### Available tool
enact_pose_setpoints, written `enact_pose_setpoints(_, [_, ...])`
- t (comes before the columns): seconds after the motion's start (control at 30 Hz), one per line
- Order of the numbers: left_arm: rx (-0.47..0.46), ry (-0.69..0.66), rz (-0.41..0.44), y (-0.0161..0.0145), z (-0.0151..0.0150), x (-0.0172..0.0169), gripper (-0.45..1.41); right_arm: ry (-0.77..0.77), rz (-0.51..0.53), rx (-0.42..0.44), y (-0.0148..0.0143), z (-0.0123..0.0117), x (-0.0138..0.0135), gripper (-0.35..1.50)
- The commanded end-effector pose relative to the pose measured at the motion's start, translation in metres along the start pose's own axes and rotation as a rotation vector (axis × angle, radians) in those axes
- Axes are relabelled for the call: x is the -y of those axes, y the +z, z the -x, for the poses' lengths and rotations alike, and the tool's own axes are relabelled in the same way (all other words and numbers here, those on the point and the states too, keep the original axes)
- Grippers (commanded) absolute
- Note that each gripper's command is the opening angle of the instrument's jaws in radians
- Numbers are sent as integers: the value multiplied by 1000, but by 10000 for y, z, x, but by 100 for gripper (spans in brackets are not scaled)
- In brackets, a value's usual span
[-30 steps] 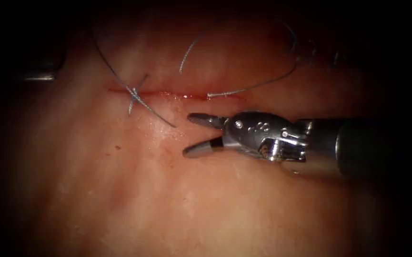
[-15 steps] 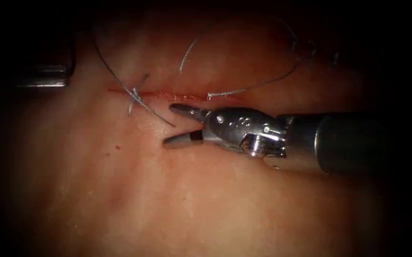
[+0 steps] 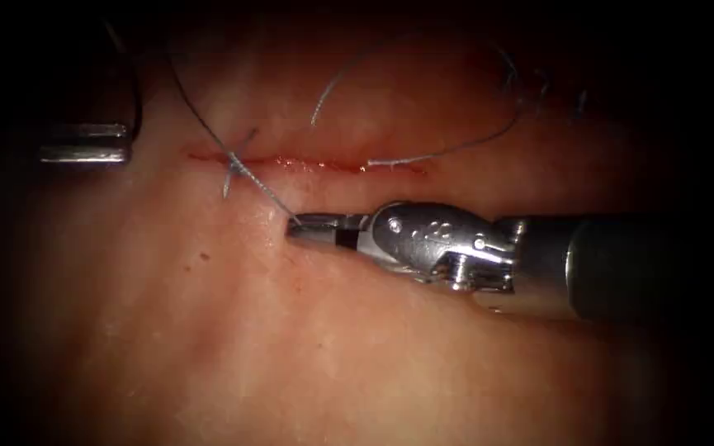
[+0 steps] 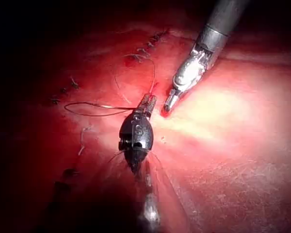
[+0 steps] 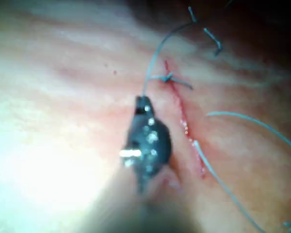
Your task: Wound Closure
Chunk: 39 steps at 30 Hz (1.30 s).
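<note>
Right tool (image 3: pixel 295 228) closed on the free thread tail (image 3: pixel 262 188) just near of the cut (image 3: pixel 307 163), tail running far-left past the knot (image 3: pixel 235 168). Left tool (image 4: pixel 147 103) far left, jaw state unclear. Needle at the left tool's jaws.

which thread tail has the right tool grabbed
The tail running down past the knot, clamped in the right tool; the other tails lie free.

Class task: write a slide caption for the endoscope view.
Right hand shut on thread below the cut.
</note>
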Motion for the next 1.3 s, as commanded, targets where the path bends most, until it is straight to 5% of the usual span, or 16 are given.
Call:
enact_pose_setpoints(0.03, [-2,3,0,7,3,4,-45,12,-16,-4,1,-3,9,-35])
enact_pose_setpoints(0.4, [-24,22,30,35,3,-17,-45,42,-89,13,-50,-19,88,-35])
enact_pose_setpoints(0.9, [-33,20,52,35,8,-18,-45,84,-224,-1,-45,-38,129,-35])
enact_pose_setpoints(0.93, [-34,21,54,33,10,-16,-45,83,-230,-14,-46,-39,127,-1])
enact_pose_setpoints(0.97, [-32,23,51,30,12,-13,-45,64,-187,-43,-51,-37,121,88])
enact_pose_setpoints(1.0, [-32,23,51,30,12,-13,-45,64,-187,-43,-51,-37,121,88])
enact_pose_setpoints(1.03, [-30,17,48,29,13,-12,-45,43,-134,-58,-56,-35,116,115])
enact_pose_setpoints(1.1, [-25,13,42,23,18,-5,-45,23,-82,-59,-69,-27,101,132])
enact_pose_setpoints(1.3, [-9,4,16,11,30,9,-45,28,53,-45,-93,-5,65,147])
